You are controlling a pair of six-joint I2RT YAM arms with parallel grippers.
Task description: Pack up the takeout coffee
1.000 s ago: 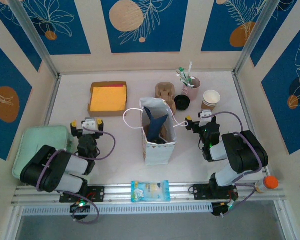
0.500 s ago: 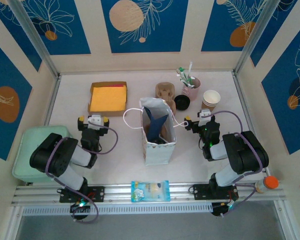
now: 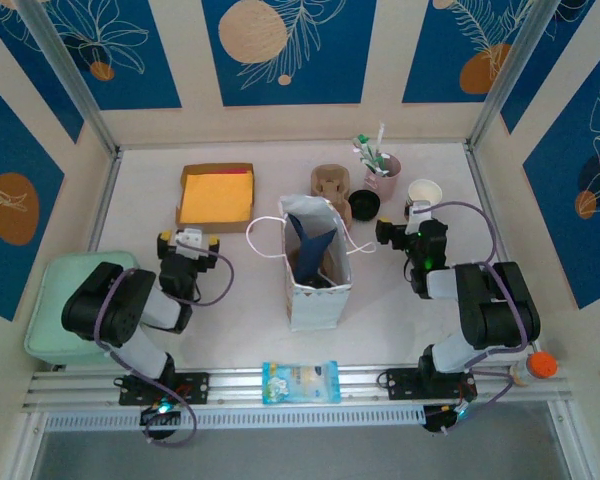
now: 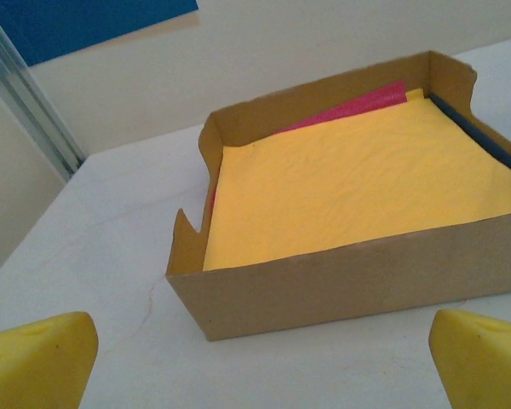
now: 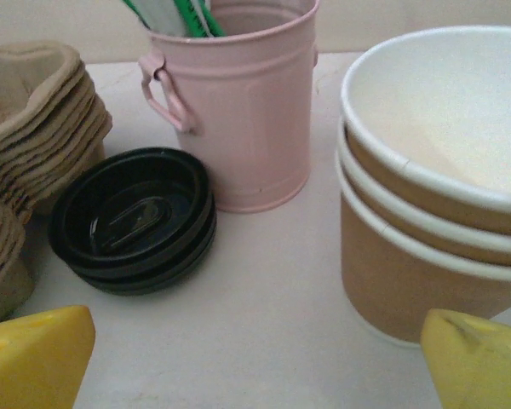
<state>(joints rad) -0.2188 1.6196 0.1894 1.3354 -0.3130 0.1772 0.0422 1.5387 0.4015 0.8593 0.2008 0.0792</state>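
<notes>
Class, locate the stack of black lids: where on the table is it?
In the top view, the stack of black lids sits right of centre toward the back, between the pulp carriers and the pink bucket, behind the paper bag.

A white paper carrier bag point(image 3: 318, 300) stands mid-table. Behind it to the left sits an open cardboard box point(image 4: 349, 277) holding yellow paper sheets point(image 4: 358, 192). Straight behind the bag is a stack of moulded pulp cup carriers point(image 3: 330, 182). To the right of that come a stack of black plastic lids point(image 3: 364, 205), a pink metal bucket point(image 3: 382, 178) and a nested stack of brown paper cups point(image 3: 423, 193). The left gripper point(image 3: 188, 240) lies left of the bag, with a pale green tray point(image 3: 75, 290) farther left. The right gripper point(image 3: 408, 225) lies right of the bag. In front of the bag lies a blue snack packet point(image 3: 300, 381).
</notes>
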